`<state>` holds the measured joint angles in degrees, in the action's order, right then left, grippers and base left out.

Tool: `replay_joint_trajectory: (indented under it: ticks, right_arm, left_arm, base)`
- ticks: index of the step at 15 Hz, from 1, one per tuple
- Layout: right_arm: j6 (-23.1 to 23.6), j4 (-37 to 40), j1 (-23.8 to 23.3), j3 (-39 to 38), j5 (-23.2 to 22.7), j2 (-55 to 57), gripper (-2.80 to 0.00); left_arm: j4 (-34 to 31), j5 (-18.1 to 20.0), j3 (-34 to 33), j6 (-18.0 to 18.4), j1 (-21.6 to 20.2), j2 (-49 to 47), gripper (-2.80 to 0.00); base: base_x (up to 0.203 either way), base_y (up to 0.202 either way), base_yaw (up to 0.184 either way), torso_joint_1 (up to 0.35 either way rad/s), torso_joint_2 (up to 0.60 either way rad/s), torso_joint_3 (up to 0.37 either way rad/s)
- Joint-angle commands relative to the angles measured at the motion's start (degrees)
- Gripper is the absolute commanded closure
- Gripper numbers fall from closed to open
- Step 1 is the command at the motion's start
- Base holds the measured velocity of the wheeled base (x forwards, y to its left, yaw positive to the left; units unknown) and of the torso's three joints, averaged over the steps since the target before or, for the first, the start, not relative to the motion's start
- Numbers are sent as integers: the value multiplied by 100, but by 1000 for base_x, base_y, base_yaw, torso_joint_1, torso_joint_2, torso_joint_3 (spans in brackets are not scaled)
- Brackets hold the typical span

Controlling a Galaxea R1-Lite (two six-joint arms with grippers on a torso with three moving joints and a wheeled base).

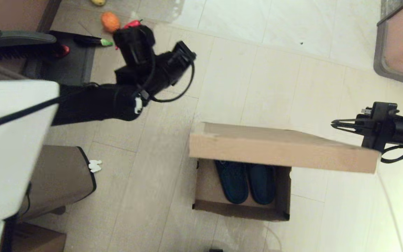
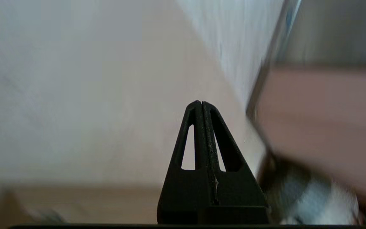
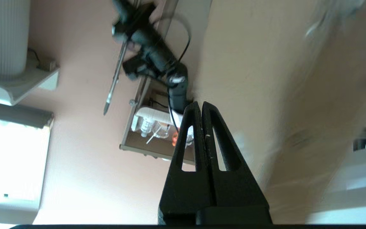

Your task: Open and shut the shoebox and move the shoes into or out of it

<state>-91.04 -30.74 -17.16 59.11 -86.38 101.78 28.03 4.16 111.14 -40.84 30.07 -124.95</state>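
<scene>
The shoebox stands on the floor with both shoes inside; its lid is raised, nearly upright, with the right gripper behind it. The right gripper, fingers pressed together and empty, hovers just behind the lid's right part. The left gripper, likewise closed on nothing, hangs well beyond the box. Risk: the lid may drop shut, or a sideways nudge may skid the box.

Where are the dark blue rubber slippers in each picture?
Head view: dark teal-blue rubber slippers side by side inside the brown cardboard shoebox, under its raised lid.
Left wrist view: not in it.
Right wrist view: not in it.
Shared landmark: black left arm in head and right wrist views; left wrist view shows the left gripper.
</scene>
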Motion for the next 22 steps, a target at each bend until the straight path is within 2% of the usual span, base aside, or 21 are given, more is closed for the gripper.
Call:
replay_joint_trajectory:
  ticks: [1,4,6,7,8,10,14,15,18,19,20,21,22]
  right_arm:
    - [-56,-257,-66,-574,-36,-425,0]
    - [-43,-615,-149,-1021,102,-1029,0]
    - [21,-1095,-144,-1293,478,-1513,0]
    - [188,-1567,-139,-1566,820,-1738,0]
    - [478,-1923,-133,-1909,1082,-1952,0]
    - [1182,-2186,-130,-2526,1234,-2522,0]
    - [2322,-2263,-130,-3902,1277,-3823,0]
    - [2735,-2267,-127,-4341,1277,-4187,0]
    - [5147,-2162,-138,-5702,1295,-4892,0]
    - [5538,-1832,-182,-5832,1402,-5256,0]
    - [5715,-1346,-221,-5828,1717,-5529,0]
    - [6020,-1010,-240,-5856,2325,-5626,0]
    - [6622,-488,-247,-5884,2984,-5684,0]
  left_arm:
    - [69,-126,-81,-22,574,-405,0]
    - [88,-502,-506,-40,924,-388,0]
    - [251,-698,-1409,-127,1060,-229,0]
    - [467,-764,-2036,-159,1099,-111,0]
    - [768,-814,-2729,-160,1116,39,0]
    - [1341,-901,-4143,-20,1074,448,0]
    - [2600,-1184,-6635,622,610,1551,0]
    - [2882,-1372,-7145,741,468,1811,0]
    - [3303,-1712,-8223,905,164,2888,0]
    - [3346,-1753,-8616,940,100,3260,0]
    - [3372,-1776,-9065,969,58,3611,0]
    - [3387,-1792,-9497,1004,-6,3912,0]
    - [3397,-1797,-9949,1101,-166,4219,0]
  base:
    - [0,0,0,0,0,0]
    - [0,0,0,0,0,0]
    - [0,0,0,0,0,0]
    - [0,0,0,0,0,0]
    - [0,0,0,0,0,0]
    - [0,0,0,0,0,0]
    - [0,0,0,0,0,0]
    - [0,0,0,0,0,0]
    - [0,0,0,0,0,0]
    - [0,0,0,0,0,0]
    - [0,0,0,0,0,0]
    - [0,0,0,0,0,0]
    - [0,0,0,0,0,0]
